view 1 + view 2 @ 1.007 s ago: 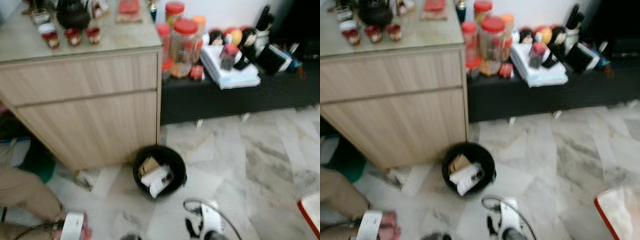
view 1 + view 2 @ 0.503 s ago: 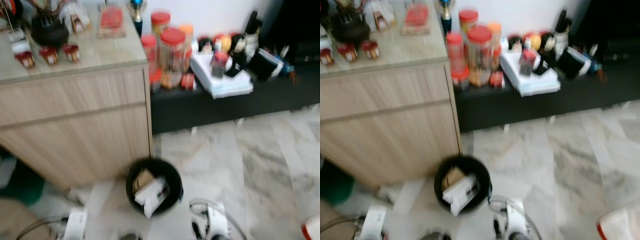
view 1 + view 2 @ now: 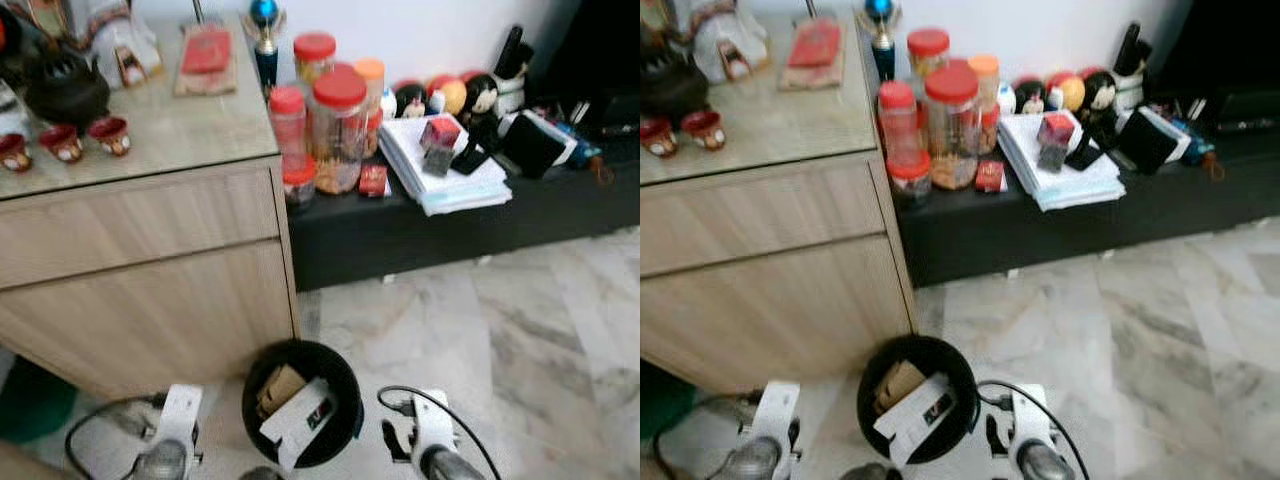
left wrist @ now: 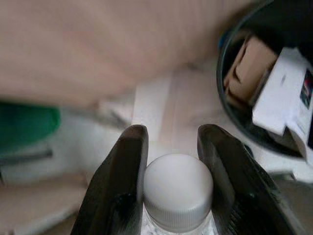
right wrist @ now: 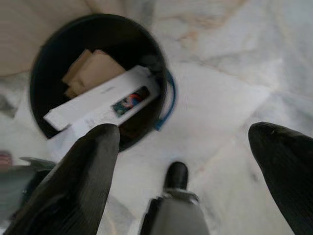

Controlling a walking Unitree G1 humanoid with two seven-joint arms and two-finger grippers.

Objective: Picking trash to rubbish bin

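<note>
Bottle [image 4: 178, 198] being gripped beside the black bin [image 3: 345, 377].
Left hand [image 4: 172, 147] is clamping its white cap; right hand [image 5: 183, 139] is hanging spread apart above the floor [image 3: 520, 330].

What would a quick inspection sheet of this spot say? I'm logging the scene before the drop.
Surface: marble floor.
Job's things: black bin beside the wooden cabinet, holding a white box and brown cardboard; white-capped bottle.
Clutter: red-lidded jars, stacked papers, teapot, small cups.
Grippers: left gripper jaws closed on the bottle; right gripper jaws wide apart, facing the bin.
Cables: black loops by each wrist.
Surroundings: white wall.
</note>
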